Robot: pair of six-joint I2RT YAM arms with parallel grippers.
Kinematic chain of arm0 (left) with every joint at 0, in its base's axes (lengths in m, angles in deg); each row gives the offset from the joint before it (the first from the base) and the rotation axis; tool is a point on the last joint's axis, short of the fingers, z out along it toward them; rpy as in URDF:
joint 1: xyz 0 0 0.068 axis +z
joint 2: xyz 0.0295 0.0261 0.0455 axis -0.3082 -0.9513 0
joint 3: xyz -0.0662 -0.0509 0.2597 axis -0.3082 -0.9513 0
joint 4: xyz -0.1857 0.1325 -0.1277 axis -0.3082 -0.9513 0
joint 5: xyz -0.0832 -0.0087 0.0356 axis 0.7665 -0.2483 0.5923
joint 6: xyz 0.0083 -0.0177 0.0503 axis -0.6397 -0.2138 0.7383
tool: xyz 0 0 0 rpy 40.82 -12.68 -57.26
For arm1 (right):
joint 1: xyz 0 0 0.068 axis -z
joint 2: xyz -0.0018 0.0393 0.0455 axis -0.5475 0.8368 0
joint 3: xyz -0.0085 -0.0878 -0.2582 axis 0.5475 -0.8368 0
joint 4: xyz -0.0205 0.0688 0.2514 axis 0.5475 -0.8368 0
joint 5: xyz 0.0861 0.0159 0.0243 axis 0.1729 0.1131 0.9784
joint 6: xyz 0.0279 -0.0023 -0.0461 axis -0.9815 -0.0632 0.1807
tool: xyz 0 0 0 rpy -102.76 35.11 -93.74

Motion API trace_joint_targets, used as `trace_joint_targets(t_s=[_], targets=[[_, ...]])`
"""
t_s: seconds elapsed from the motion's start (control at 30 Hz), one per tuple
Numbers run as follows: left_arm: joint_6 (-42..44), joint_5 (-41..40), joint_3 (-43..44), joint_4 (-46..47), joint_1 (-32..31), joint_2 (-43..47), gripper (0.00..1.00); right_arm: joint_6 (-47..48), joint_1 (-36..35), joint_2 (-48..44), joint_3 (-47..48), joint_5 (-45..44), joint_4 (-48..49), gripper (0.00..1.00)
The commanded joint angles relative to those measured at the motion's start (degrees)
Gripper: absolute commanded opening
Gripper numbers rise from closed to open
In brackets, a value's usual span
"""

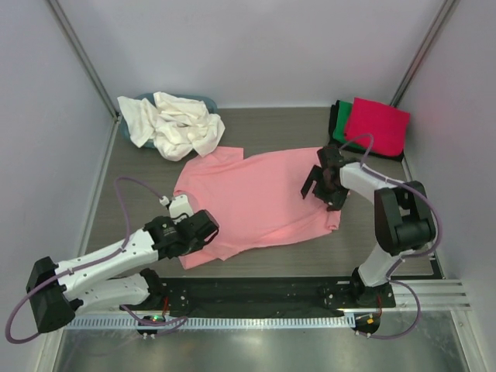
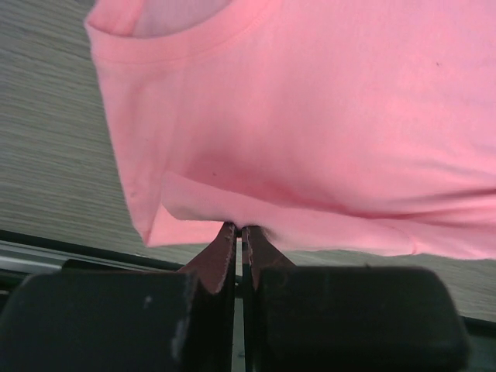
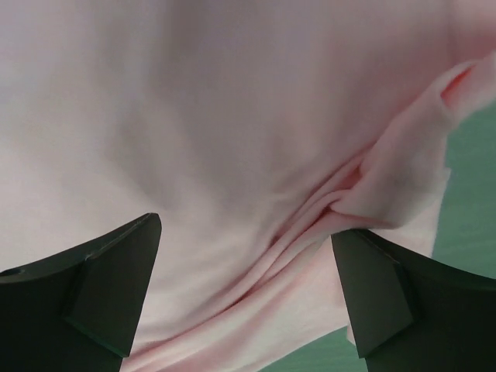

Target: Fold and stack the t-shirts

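Grey wood-grain surface (image 1: 136, 205), pale walls on three sides. At centre, spread flat: salmon pink t-shirt (image 1: 260, 198), neck opening toward the left side, cloth wrinkled along the right edge. Left fingers (image 2: 221, 260) pressed together, clamped on the folded edge at the shirt's near-left corner. Right fingers (image 3: 101, 283) held wide apart, low over bunched pink cloth at the shirt's right edge, gripping nothing. Far left corner: crumpled heap of cream white t-shirts (image 1: 174, 124), spilling over a teal-blue tub (image 1: 143, 99). Far right corner: folded magenta red t-shirt (image 1: 377, 124) stacked on a green t-shirt (image 1: 342, 120) and a black t-shirt (image 1: 333, 124), apart from the pink one.
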Motion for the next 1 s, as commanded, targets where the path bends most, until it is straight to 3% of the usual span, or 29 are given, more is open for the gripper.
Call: trace_joint_targets(t_s=[0.0, 0.07, 0.17, 0.33, 0.53, 0.77, 0.97], targets=[[7.1, -1.7, 2.9, -0.4, 4.9, 1.4, 0.00, 7.7, -0.2, 6.8, 11.3, 6.6, 9.9, 0.97], [9.3, 0.2, 3.4, 0.4, 9.2, 1.9, 0.00, 9.7, -0.4, 6.9, 15.4, 6.9, 6.7, 0.97], [11.6, 1.4, 4.0, 1.6, 11.1, 2.1, 0.00, 11.2, -0.4, 1.0, 17.4, 0.2, 3.0, 0.97], [11.6, 4.2, 2.3, 4.5, 11.2, 0.8, 0.00, 5.9, -0.3, -13.4, 4.9, -11.4, -1.0, 0.95], [11.0, 6.6, 0.6, 7.1, 11.2, 0.1, 0.00, -4.4, -0.2, -26.3, -13.6, -8.3, -2.1, 0.86], [10.2, 7.4, -0.2, 6.7, 11.2, 1.7, 0.00, -8.1, 2.3, -27.1, -20.6, -8.9, 2.6, 0.67], [9.6, 7.0, -1.2, 5.6, 11.2, 3.7, 0.00, -5.5, 5.6, -21.2, -19.7, -5.1, 9.0, 0.61]])
